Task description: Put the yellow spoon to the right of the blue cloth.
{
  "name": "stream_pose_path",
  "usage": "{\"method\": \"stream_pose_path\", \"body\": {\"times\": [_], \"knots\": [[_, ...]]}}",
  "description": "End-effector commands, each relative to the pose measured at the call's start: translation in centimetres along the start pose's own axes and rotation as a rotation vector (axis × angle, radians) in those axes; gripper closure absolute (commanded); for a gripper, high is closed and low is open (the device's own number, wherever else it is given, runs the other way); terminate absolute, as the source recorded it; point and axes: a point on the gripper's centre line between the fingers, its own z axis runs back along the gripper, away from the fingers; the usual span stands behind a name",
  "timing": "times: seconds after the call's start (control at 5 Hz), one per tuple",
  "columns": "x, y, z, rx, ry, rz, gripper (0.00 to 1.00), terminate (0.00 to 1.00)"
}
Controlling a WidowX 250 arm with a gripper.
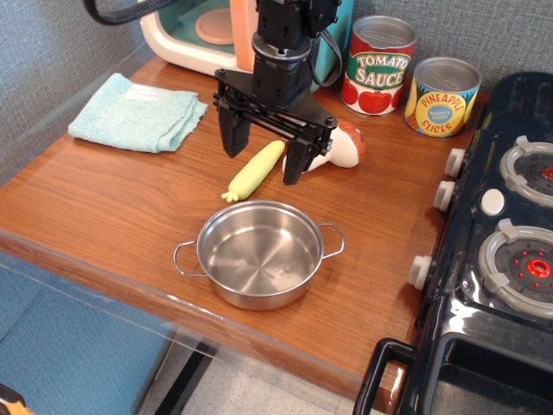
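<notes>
1. Nearest the front edge of the brown wood-grain table (pixel 104 207), a round stainless steel pan with two wire handles (pixel 259 255) is seen standing empty.
2. Just behind the pan, the yellow spoon with a thick pale yellow-green plastic handle (pixel 255 169) is found lying flat on the wood, its handle end pointing toward the pan; its bowl is hidden behind the arm.
3. The black robot gripper (pixel 263 149) is held above the spoon with its two fingers spread wide, one to each side of the handle; nothing is gripped, and no contact with the spoon can be made out.
4. A toy mushroom with a white stem and brown cap (pixel 344 147) is partly hidden behind the gripper's right finger.
5. To the left, the light turquoise-blue folded terry cloth (pixel 134 112) is laid well apart from the spoon.
6. At the back, a red-and-green can is labelled "TOMATO SAUCE" (pixel 378 67), and beside it a yellow can is labelled "PINEAPPLE SLICES" (pixel 441 97).
7. A teal-and-cream toy microwave (pixel 199 30) is set against the wall.
</notes>
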Motion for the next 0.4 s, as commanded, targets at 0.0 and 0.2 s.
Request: {"method": "stream_pose_path", "body": {"times": [0.0,0.2], "knots": [[-1.12,0.04,1.33,0.059,-0.062,0.059,0.0,0.0],[-1.12,0.04,1.33,0.059,-0.062,0.059,0.0,1.0]]}}
